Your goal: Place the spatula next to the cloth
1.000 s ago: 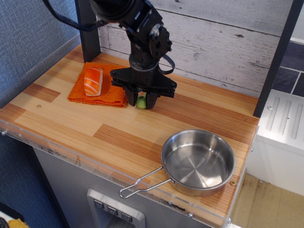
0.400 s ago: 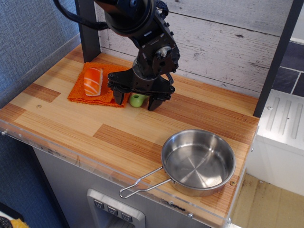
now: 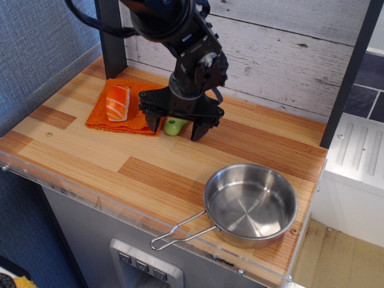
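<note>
The spatula (image 3: 174, 126) lies on the wooden counter just right of the cloth; only its lime-green handle end shows, the blade is hidden behind the gripper. The orange cloth (image 3: 111, 117) lies at the back left with a salmon sushi piece (image 3: 117, 102) on top. My black gripper (image 3: 175, 129) hangs over the spatula with its fingers spread wide, one on each side of the green handle, not touching it as far as I can tell. The gripper is open and holds nothing.
A steel pan (image 3: 250, 206) with a wire handle (image 3: 177, 233) sits at the front right, near the counter's edge. A dark post (image 3: 111, 36) stands at the back left and a white plank wall (image 3: 288, 54) runs behind.
The gripper was shut on the spatula's green handle a second ago; it has opened and let go. The spatula rests beside the cloth.
</note>
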Available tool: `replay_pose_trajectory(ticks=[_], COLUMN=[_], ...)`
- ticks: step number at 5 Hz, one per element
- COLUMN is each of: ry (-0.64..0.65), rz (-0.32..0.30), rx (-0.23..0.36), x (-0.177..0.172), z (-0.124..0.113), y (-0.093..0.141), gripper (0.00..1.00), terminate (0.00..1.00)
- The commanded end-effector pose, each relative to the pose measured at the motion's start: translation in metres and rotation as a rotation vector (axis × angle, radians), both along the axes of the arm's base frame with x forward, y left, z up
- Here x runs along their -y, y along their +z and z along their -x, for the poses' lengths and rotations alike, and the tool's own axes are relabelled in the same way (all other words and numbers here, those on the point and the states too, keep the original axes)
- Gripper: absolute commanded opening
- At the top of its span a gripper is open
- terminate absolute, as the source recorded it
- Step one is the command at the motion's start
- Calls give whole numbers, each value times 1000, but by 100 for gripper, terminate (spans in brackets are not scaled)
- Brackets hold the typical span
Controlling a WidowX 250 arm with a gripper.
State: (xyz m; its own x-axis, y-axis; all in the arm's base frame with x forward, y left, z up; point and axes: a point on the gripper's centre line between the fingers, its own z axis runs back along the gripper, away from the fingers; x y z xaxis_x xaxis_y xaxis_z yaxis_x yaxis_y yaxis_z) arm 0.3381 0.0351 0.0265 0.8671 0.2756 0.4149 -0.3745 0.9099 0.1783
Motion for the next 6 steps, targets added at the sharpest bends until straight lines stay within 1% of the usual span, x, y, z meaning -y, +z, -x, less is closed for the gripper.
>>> replay_pose_trajectory(ticks=[1, 2, 5, 6], ry=[-38, -43, -43, -43], rz=[18, 65, 65, 65], rx=[171, 231, 231, 231], x=[-4, -3, -3, -3], z=[4, 17, 17, 17], y=[65, 89, 89, 89], gripper=[100, 100, 100, 100], terminate=[0, 0, 0, 100])
